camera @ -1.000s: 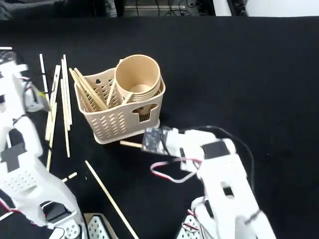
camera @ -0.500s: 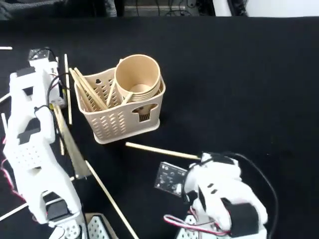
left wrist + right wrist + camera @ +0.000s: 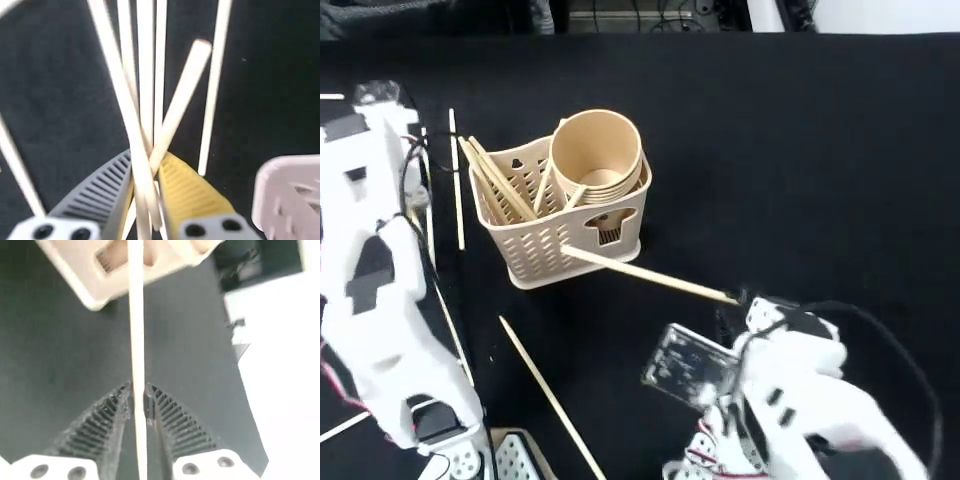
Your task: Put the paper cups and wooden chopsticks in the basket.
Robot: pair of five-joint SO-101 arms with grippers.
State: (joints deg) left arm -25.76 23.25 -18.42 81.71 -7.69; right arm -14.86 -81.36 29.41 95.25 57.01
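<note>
Lying between right fingers point(image 3: 107, 422) is one chopstick point(image 3: 136, 340)

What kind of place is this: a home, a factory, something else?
Probably a robotics lab bench: white left arm and right arm at a black-covered table, cables along its far edge, a basket of chopsticks.

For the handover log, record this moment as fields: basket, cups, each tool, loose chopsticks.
basket: beige slotted plastic basket, upright on black table
cups: stacked tan paper cups, inside basket beside leaning wooden sticks
right tool: shut on long wooden chopstick aimed at basket's front
left tool: shut on crossed wooden chopsticks
loose: one thin chopstick left of basket, another chopstick in front
</note>
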